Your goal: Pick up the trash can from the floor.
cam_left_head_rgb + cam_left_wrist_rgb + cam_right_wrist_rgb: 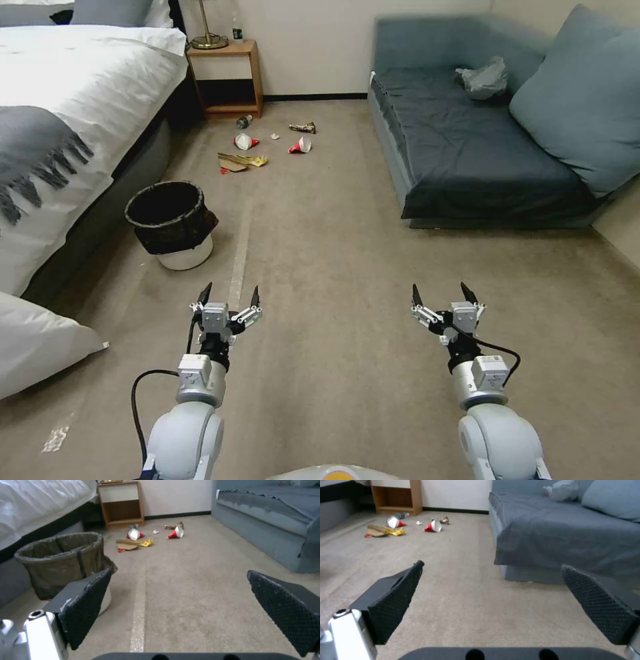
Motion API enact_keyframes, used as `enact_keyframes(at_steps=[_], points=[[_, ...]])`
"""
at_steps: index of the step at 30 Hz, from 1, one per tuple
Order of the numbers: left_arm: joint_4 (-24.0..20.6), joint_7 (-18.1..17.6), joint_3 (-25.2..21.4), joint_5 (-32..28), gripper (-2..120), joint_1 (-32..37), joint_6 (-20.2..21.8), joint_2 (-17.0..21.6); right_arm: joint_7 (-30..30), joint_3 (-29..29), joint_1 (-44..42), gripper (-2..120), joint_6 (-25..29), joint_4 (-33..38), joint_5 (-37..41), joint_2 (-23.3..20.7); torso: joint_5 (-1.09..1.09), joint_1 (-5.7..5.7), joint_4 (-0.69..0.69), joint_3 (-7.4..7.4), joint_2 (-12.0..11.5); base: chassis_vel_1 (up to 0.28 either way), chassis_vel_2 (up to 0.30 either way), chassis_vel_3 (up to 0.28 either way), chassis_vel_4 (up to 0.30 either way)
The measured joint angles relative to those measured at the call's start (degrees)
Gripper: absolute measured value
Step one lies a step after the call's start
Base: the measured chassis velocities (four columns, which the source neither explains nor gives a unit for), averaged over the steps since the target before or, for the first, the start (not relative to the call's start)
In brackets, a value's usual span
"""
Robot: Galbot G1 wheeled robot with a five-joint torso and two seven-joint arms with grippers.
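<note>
My left gripper [229,294] and right gripper [442,294] hover with jaws apart above the carpet [333,267], the trash can [171,224] upright near my left.

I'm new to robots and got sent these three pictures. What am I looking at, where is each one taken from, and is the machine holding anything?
This is a two-armed robot on wheels in a bedroom. The wide picture comes from its head camera, looking down at its own arms. The other two come from cameras on its wrists, so the black padded fingers frame those views.

The left gripper and right gripper are both open, hold nothing and hover above the floor, a beige carpet.

The trash can, white with a dark bag over its rim, stands upright on the carpet beside the bed, ahead of the left gripper. Farther off, litter lies near a wooden nightstand; a blue sofa is on the right.
</note>
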Motion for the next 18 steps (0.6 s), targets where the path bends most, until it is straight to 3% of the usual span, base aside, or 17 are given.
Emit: enact_keyframes(at_steps=[18], points=[[0.0,0.0,0.0,0.0,100,0.0,0.0,0.0,0.0,0.0,0.0,100,0.0,0.0,0.0,0.0,0.0,0.0,0.0,0.0,0.0,0.0,0.0,0.0,0.0]])
